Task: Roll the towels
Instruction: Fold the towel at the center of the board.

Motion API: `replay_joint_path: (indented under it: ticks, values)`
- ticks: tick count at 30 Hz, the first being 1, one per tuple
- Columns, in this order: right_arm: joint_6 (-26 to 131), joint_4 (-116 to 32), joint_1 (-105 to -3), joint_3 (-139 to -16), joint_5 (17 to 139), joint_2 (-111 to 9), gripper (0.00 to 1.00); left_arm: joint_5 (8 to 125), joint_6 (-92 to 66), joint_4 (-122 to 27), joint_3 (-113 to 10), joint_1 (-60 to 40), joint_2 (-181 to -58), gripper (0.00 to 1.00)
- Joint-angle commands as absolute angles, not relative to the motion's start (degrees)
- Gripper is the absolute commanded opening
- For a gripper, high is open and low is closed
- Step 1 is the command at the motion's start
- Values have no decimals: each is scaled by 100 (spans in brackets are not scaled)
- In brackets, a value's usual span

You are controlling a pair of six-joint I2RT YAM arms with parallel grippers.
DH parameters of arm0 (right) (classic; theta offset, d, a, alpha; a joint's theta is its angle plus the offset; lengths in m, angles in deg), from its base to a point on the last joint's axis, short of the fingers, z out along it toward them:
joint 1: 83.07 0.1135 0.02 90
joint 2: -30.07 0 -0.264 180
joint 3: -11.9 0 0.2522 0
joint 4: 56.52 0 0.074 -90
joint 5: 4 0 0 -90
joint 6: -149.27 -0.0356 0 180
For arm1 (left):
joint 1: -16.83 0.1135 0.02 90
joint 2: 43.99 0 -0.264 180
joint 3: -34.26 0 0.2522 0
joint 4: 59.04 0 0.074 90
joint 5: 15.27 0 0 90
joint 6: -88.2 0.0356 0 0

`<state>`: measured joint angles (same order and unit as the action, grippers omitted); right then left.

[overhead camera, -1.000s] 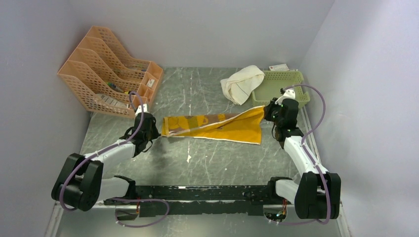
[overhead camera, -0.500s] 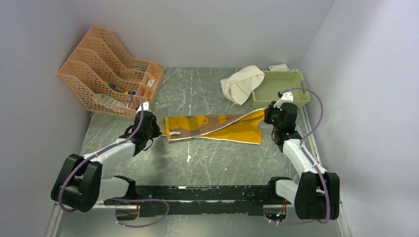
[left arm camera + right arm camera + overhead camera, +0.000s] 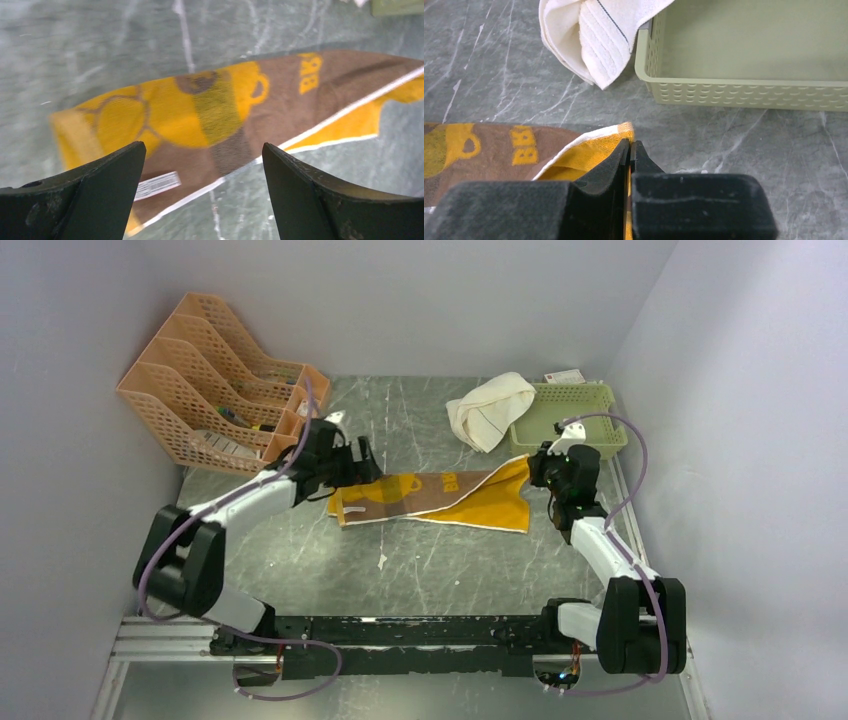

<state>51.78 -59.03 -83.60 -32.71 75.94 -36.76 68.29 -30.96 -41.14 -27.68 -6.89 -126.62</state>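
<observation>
Shows the mustard-yellow towel (image 3: 440,495) stretched along the counter (image 3: 420,570), left of the green basket (image 3: 565,390) and slightly nearer the arms, brown printed face up with plain yellow folded out along the near edge. Has its basket-side corner raised and pinched in the right claw (image 3: 630,145), fingers pressed together on the cloth. Over the end farthest from the basket, finds the left claw (image 3: 202,147) spread wide above the print. Puts the cream towel (image 3: 490,408) bunched against the basket's left wall, lapping its rim. Keeps an orange file rack (image 3: 215,380) well left of the basket.
</observation>
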Motion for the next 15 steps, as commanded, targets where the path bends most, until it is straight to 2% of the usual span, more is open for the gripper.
replay_joint_path:
  ticks: [1,5,9,12,14,15]
  values:
    - [5408,-6114,-8307,-3465,7573,-3773,0,5478,-3331,-3853,-3768,-1104,-13406,99]
    - [5476,-6106,-8282,-3580,7609,-3829,0,4144,-3273,-4138,-4682,-1637,-14088,98]
    - [5520,-6061,-8273,-3664,7633,-3875,0,4513,-2694,-4490,-5009,-2636,-14111,100]
    - [5511,-6076,-8263,-3645,7676,-3873,0,4460,-2651,-5120,-4728,-3143,-14069,86]
    - [5492,-6080,-8263,-3640,7678,-3890,0,4524,-2736,-6039,-4340,-3476,-14006,73]
    - [5484,-6086,-8263,-3640,7682,-3902,0,4521,-2816,-6469,-4135,-3636,-14028,64]
